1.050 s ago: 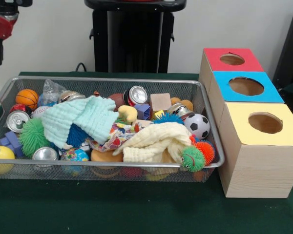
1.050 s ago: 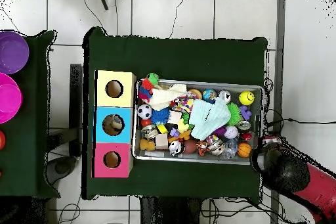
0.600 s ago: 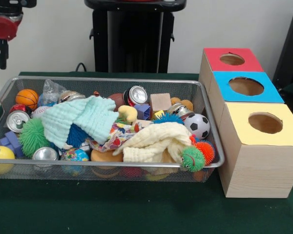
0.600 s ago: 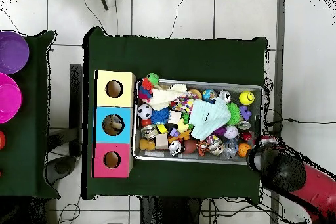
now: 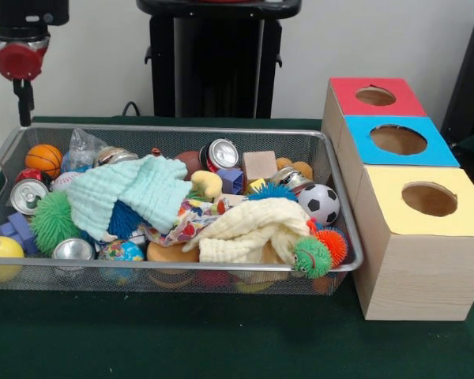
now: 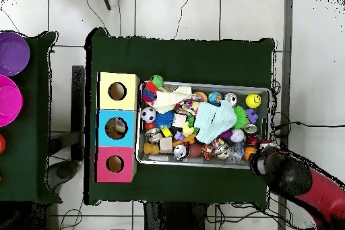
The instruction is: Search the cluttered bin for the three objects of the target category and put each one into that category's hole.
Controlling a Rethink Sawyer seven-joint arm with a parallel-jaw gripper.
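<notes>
My claw [image 5: 20, 101] hangs above the far corner of the bin [image 5: 221, 131], over the basketball [image 5: 43, 159]; whether it is open or closed I cannot tell, and nothing shows in it. In the overhead view my arm [image 6: 300, 183] covers that corner. The bin holds mixed clutter: cans [image 5: 220, 153], a soccer ball [image 5: 322, 203], spiky balls [image 5: 54, 221], a mint cloth [image 5: 126, 194], a cream cloth [image 5: 253, 229] and a wooden block [image 5: 259, 166]. Just beside the bin stand three boxes with holes: red [image 5: 377, 96], blue [image 5: 398, 140], yellow [image 5: 429, 199].
</notes>
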